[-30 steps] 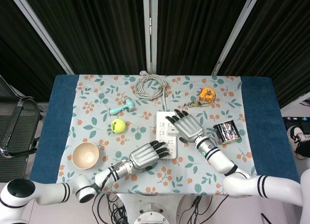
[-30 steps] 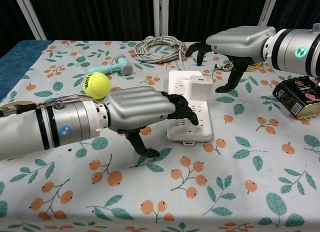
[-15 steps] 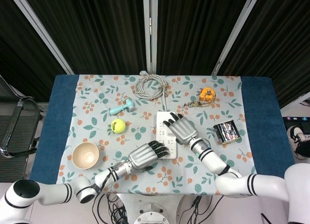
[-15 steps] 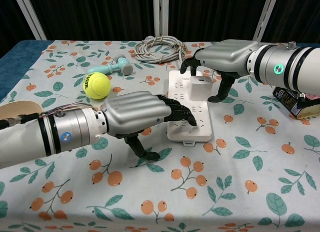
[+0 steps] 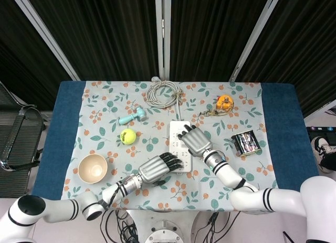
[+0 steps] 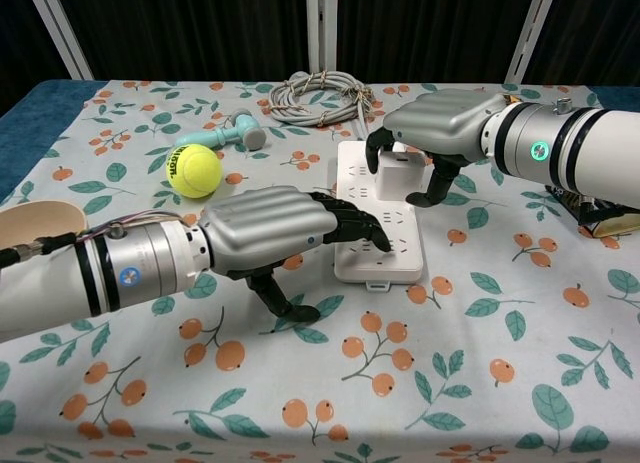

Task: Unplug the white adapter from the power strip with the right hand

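The white power strip lies lengthwise at the table's middle. A white adapter stands plugged into its far half. My right hand arches over the adapter, with dark fingers down its left side and the thumb against its right front, gripping it. From above, the right hand hides the adapter. My left hand lies palm down at the strip's near end, its fingertips pressing on the strip's top; it holds nothing.
A tennis ball and a teal tool lie left of the strip. A coiled grey cable sits behind it. A beige bowl is at near left, a black battery box right, an orange object far right.
My right hand has come in from the right and down over the adapter, its fingers closing round it. The left hand stays pressed on the strip.
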